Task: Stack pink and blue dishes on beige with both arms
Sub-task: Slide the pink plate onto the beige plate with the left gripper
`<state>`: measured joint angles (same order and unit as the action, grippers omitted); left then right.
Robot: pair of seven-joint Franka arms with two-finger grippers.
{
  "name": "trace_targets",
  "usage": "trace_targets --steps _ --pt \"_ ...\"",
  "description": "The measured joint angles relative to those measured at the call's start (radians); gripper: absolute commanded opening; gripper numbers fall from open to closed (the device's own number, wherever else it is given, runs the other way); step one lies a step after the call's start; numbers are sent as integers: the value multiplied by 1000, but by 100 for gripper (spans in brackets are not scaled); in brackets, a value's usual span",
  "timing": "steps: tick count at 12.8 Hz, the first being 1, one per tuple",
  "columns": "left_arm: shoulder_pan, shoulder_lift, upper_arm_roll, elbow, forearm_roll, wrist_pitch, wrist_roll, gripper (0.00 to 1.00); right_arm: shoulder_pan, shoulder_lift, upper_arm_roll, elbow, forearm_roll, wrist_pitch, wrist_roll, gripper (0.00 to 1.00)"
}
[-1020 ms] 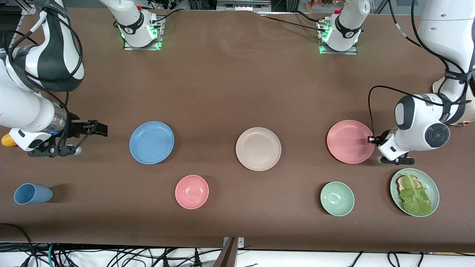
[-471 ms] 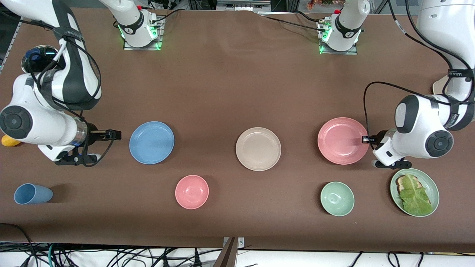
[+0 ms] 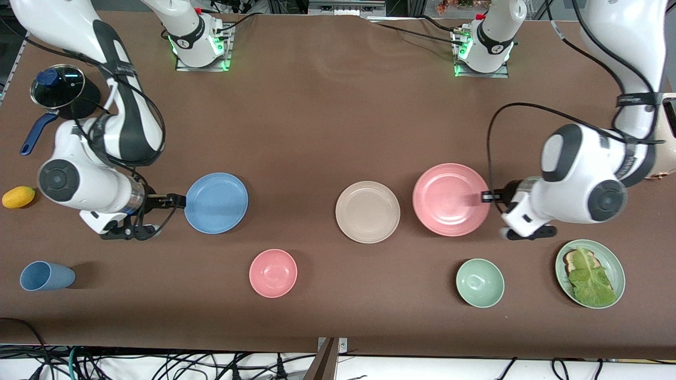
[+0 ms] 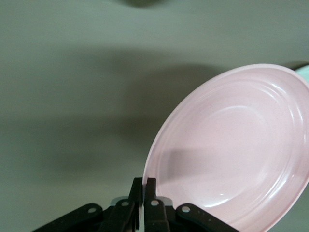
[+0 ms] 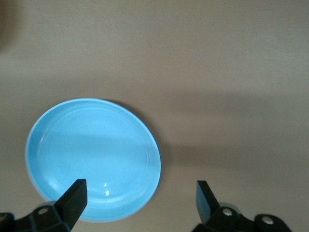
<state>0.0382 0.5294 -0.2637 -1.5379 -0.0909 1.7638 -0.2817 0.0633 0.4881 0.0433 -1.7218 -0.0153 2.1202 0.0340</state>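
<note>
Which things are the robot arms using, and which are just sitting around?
Using: pink plate, blue plate, beige plate.
Just sitting: pink bowl, green bowl, blue cup, lemon, lettuce plate, pot lid.

A robotics lab, no doubt about it: two white robot arms, the right arm (image 3: 90, 174) and the left arm (image 3: 586, 179), rise from metal base plates (image 3: 203, 63) bolted to the table (image 3: 327, 121), green lights glowing at their feet. The table wears a plain brown cloth, and a tangle of cables (image 3: 174, 364) hangs along its near edge. Metal framing (image 3: 346, 6) runs above the bases. Kitchen props are laid out like test pieces: plastic plates (image 3: 367, 211), bowls (image 3: 480, 282), a cup (image 3: 45, 276), a lemon (image 3: 18, 196), a lidded pot (image 3: 57, 87).
</note>
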Motion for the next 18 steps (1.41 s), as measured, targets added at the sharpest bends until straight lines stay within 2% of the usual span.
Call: trace_targets --steps 3,7,9,11,13,15,17,18 --pt "-119 54 -12 1 -10 124 -97 0 1 9 0 -149 0 196 0 100" --pt "-223 153 -12 3 -11 318 -219 0 1 9 0 -238 0 321 0 93" --pt "-238 173 -11 9 -11 343 -241 0 1 9 0 -272 0 357 0 88" --pt "-238 174 -7 17 -7 343 -243 0 0 11 0 -288 0 366 0 73" --pt "-238 174 -1 21 12 343 -243 0 0 14 -1 -291 0 368 0 49" --pt "-238 174 1 21 40 341 -243 0 -1 14 -2 -291 0 368 -10 30" --pt "-238 176 1 21 50 340 -243 0 -8 15 -3 -291 0 368 -29 17" --pt "-239 177 1 21 51 340 -243 50 -13 16 -5 -291 0 368 -40 9"
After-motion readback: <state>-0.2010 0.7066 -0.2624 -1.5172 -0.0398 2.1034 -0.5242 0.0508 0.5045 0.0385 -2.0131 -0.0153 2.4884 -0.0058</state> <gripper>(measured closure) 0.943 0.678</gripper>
